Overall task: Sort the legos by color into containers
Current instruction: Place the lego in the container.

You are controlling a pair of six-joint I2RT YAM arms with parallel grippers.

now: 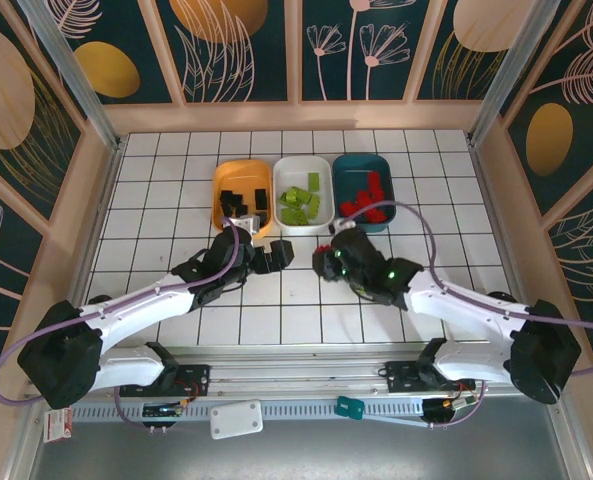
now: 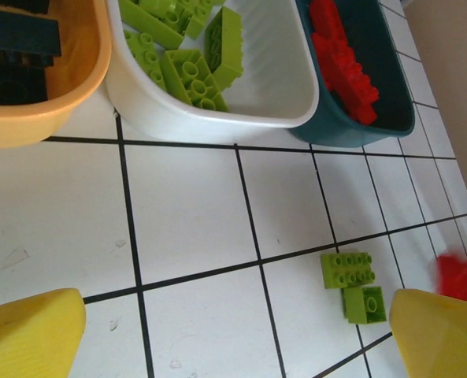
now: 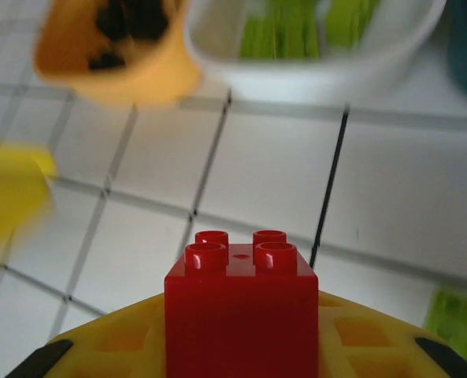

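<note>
- Top view: the tips of the left pincer (image 1: 276, 257) and right pincer (image 1: 326, 258) are dark and hard to make out. The orange tray (image 1: 219, 190) holds black bricks (image 1: 241, 205). The white tray (image 1: 298, 168) holds green bricks (image 1: 301, 200). The teal tray (image 1: 351, 166) holds red bricks (image 1: 368, 198).
- Left wrist view: the left pincer (image 2: 233, 339) is spread wide, holding nothing. Two loose green bricks (image 2: 348, 269) touch on the table (image 2: 186, 220). A red blur (image 2: 461, 279) is cut off at the right edge.
- Right wrist view: the right pincer (image 3: 241, 350) squeezes a red brick (image 3: 241, 307) in front of the blurry trays.
</note>
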